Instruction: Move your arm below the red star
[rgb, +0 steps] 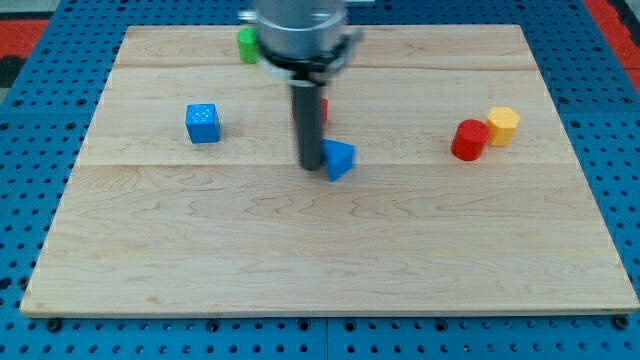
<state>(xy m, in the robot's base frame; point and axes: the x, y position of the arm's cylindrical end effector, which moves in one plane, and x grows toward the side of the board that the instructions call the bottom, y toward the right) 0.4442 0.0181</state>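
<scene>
My tip (310, 166) sits near the middle of the table (300, 270), touching the left side of a blue block (341, 158). There is no pincer here, only the rod, so nothing is held. A bit of red (323, 108) peeks out behind the rod, just above my tip. I think that is the red star, but most of it is hidden. If so, I am nearly below it. Next, a small careful slide, without bumping the blue block.
</scene>
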